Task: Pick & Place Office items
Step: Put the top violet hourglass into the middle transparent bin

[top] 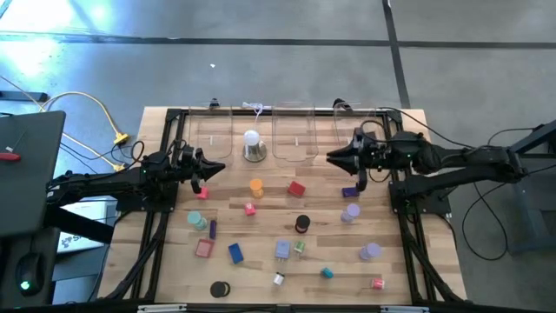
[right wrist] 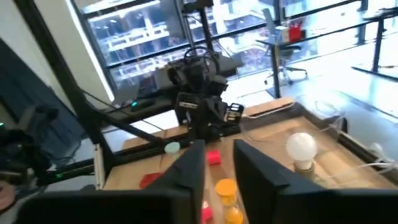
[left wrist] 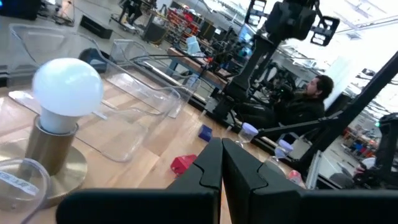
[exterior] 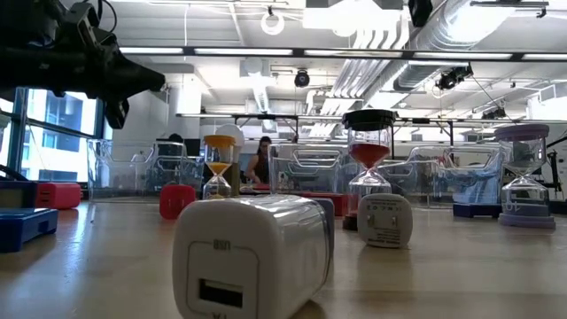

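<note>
Office items (top: pixel 299 224) lie scattered over the wooden table (top: pixel 417 122), from its middle toward the near edge: red, orange, pink, purple, blue and black pieces, each apart from its neighbours. Left gripper (top: pixel 219 166) hangs near the left edge with fingers pressed together, holding nothing. Right gripper (top: pixel 334 157) hangs toward the right edge, fingers parted and empty. White bulb (top: pixel 252 139) stands between them by the far edge
</note>
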Tool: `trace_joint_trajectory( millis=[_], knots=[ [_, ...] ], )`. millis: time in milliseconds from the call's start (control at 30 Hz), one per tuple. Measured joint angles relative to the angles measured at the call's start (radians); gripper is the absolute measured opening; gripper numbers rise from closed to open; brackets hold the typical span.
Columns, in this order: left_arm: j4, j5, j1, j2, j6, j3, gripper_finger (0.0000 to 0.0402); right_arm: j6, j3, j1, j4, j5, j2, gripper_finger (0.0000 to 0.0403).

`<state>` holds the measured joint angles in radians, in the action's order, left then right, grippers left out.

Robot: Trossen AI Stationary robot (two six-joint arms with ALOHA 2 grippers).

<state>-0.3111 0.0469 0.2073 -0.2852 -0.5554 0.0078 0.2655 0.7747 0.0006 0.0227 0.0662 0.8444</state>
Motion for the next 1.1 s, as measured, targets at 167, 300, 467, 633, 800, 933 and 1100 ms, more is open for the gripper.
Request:
trace_joint_trajectory(
  millis=[167,300,467,633,800,933,1100],
  knots=[
    [0.000,0.074,0.000,0.000,-0.044,0.000,0.0001,-0.002,0.113,0.084,-0.203,0.063,0.030,0.0171],
    [0.000,0.106,0.000,0.000,-0.047,0.000,0.0001,0.115,0.208,0.139,-0.469,-0.003,0.047,0.0228],
    [-0.008,0.050,0.000,0.000,-0.048,0.000,0.0001,0.342,0.276,0.137,-0.750,-0.040,0.041,0.0243],
    [-0.022,0.013,0.000,0.000,-0.048,0.000,0.0001,0.466,0.275,0.137,-0.921,-0.069,0.039,0.0239],
    [-0.034,0.003,0.000,0.000,-0.045,0.000,0.0001,0.555,0.275,0.137,-1.026,-0.070,0.054,0.0239],
    [-0.034,0.003,0.000,0.000,-0.046,0.000,0.0001,0.624,0.275,0.137,-1.053,-0.077,0.072,0.0238],
    [-0.034,0.003,0.000,0.000,-0.044,0.000,0.0001,0.630,0.275,0.137,-1.061,-0.101,0.100,0.0238]
  ],
)
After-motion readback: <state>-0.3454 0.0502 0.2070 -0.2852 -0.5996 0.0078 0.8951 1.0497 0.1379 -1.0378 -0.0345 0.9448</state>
